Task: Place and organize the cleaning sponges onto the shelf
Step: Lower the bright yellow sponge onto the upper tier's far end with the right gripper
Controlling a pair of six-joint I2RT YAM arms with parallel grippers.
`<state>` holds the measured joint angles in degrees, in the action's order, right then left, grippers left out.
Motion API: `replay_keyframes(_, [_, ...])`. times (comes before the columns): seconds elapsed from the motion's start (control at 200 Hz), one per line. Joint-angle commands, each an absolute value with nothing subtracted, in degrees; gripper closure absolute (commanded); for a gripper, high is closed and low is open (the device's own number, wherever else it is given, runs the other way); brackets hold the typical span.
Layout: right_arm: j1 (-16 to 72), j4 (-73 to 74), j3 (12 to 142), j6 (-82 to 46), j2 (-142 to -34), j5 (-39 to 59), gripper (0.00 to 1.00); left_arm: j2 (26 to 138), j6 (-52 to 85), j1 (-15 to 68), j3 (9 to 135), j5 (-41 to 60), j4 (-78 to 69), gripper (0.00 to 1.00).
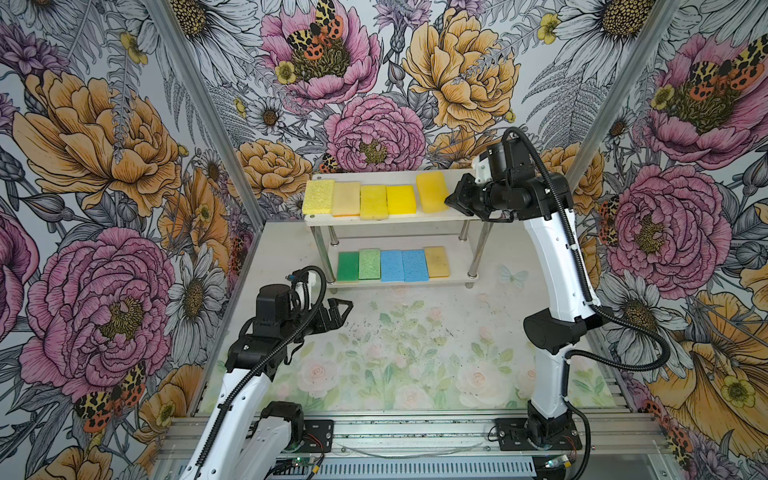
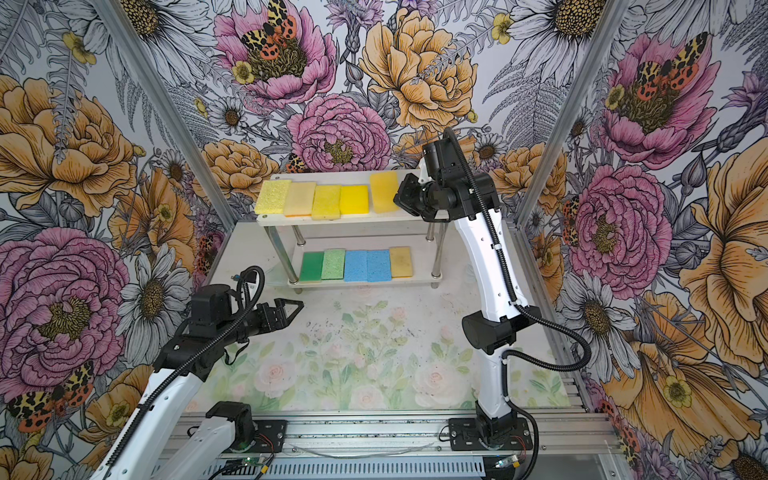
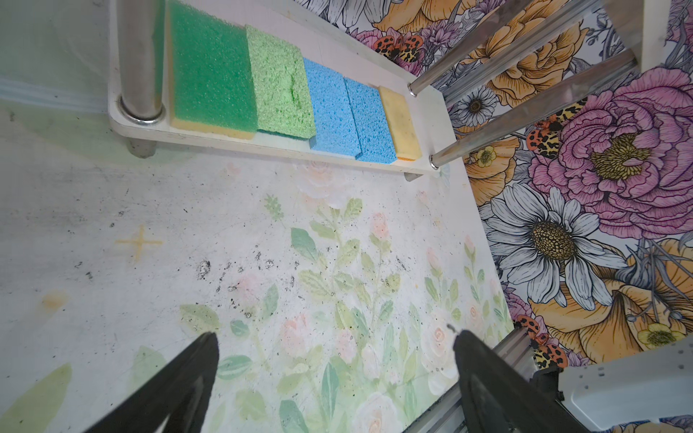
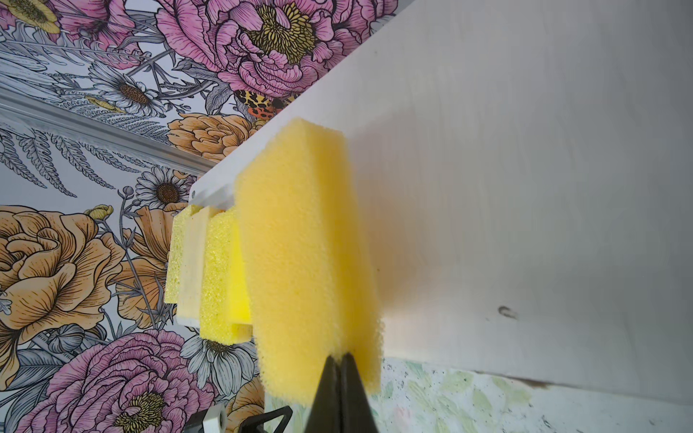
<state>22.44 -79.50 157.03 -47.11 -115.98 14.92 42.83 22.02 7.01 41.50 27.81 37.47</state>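
**Top views.** The white two-tier shelf [image 1: 390,219] with metal posts sits at 12 o'clock on the pale floral-printed tabletop [image 1: 415,345].
- Upper board: four yellow and cream porous sponges [image 1: 373,201] lie edge to edge from the 9 o'clock end. After a gap comes a golden-yellow foam sponge [image 1: 432,192], set slightly askew.
- Lower board, in one touching row: dark green sponge [image 1: 348,266], light green sponge [image 1: 369,264], two blue sponges [image 1: 391,266], tan sponge [image 1: 436,262].
- My right gripper [image 1: 448,202] meets the golden sponge's 4 o'clock corner. Its arm covers the upper board's 3 o'clock end.
- My left gripper [image 1: 344,312] hovers over the tabletop at 9 o'clock, short of the shelf.

**Left wrist.** The left gripper [image 3: 333,337] has its jaws spread full and is holding nothing. A shiny metal post [image 3: 139,56] stands just beside the dark green sponge.

**Right wrist.** The right gripper [image 4: 339,361] has its jaws pressed together, tips against the golden sponge's overhanging edge. I cannot tell whether foam is caught between them. That sponge hides much of the four behind it.
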Motion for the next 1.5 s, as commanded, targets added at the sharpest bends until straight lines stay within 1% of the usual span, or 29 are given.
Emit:
replay_keyframes(0.0, [23.04,-79.08,157.99,-47.38,-116.49,15.80,1.00,42.20,20.65,7.53,41.09,26.67,36.47,0.01])
replay_keyframes(0.595, [23.55,-78.95,156.98,-47.18,-116.70,16.35,1.00,41.84,20.58,7.88,41.06,26.48,36.48,0.01])
replay_keyframes(0.805, [23.73,-78.99,156.85,-47.11,-116.64,16.49,0.97,41.75,20.61,8.06,41.04,26.42,36.48,0.01])
replay_keyframes(1.206, [24.08,-79.01,156.08,-47.02,-116.08,16.58,0.86,41.66,20.65,7.99,41.13,26.54,36.47,0.01])
replay_keyframes(1.406, [24.09,-79.01,155.26,-46.87,-115.54,16.17,0.72,41.66,20.60,7.87,41.13,26.46,36.50,0.01])
replay_keyframes(1.496, [24.08,-79.01,154.88,-46.69,-115.32,16.04,0.69,41.66,20.51,7.99,41.13,26.54,36.48,0.01])
